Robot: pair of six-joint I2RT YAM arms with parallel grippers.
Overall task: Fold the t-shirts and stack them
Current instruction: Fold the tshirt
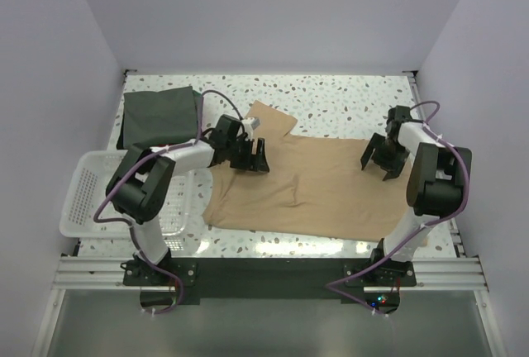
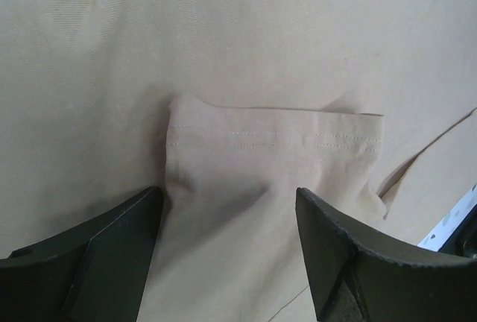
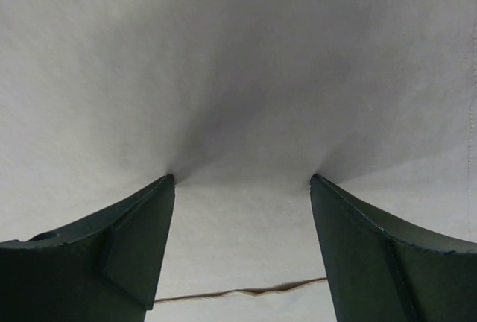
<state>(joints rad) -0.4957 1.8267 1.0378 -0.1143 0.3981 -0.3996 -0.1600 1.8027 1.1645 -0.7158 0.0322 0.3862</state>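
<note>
The tan t-shirt [image 1: 322, 192] lies spread flat across the middle of the table [image 1: 347, 97]. It reaches nearly to the right edge, and one short sleeve [image 1: 266, 121] angles toward the far edge. Its cloth is mostly smooth, with a few shallow creases near the centre. In the left wrist view a doubled-over flap with a stitched hem [image 2: 276, 139] lies on top of the shirt body. A dark grey-green t-shirt [image 1: 161, 117] sits folded into a rough rectangle at the far left corner. The left pincer [image 1: 250, 163] is down on the tan shirt's left part with its jaws spread wide, the hemmed flap lying between them and not clamped. The right pincer [image 1: 380, 165] stands over the shirt's right part, also spread wide, its fingertips [image 3: 168, 184] pressing into the cloth so that it puckers around them. A white mesh basket [image 1: 83, 196] sits at the near left corner, just beside the tan shirt's near-left corner. The left arm crosses above the basket, and only its mesh floor shows inside.
</note>
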